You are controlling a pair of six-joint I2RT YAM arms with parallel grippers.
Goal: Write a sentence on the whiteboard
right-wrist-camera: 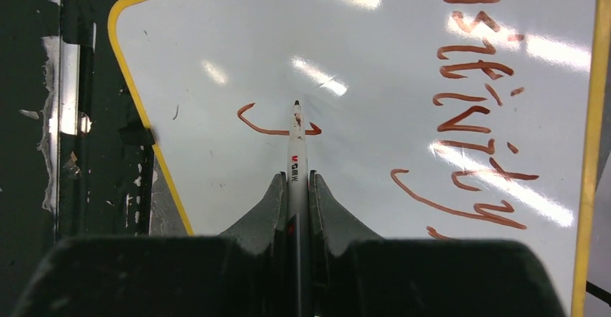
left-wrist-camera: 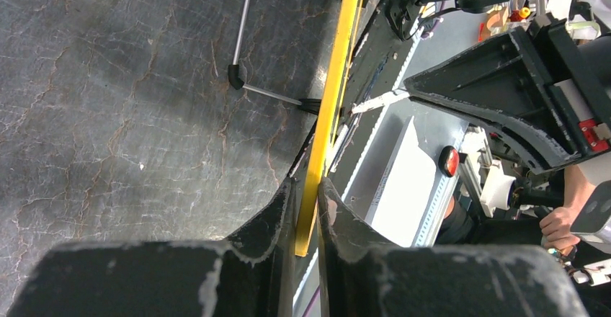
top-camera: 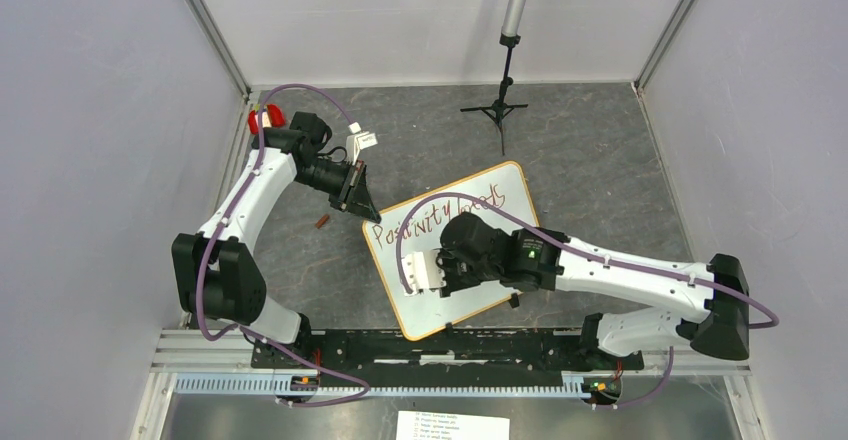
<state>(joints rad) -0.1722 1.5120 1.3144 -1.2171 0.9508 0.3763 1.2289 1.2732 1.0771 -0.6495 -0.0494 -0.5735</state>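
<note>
The whiteboard lies tilted on the dark table, white with a yellow rim. The sentence in brownish-red marker runs along its far edge; "Positivity" reads in the right wrist view. My left gripper is shut on the board's far-left corner, with the yellow rim clamped between its fingers. My right gripper is over the board's left part, shut on a marker. The marker's tip is just off the board near a short curved stroke below the first line.
A black tripod stand with a grey pole stands behind the board. A small brown object lies left of the board. A red item sits at the far left corner. A printed paper sheet lies beyond the near rail.
</note>
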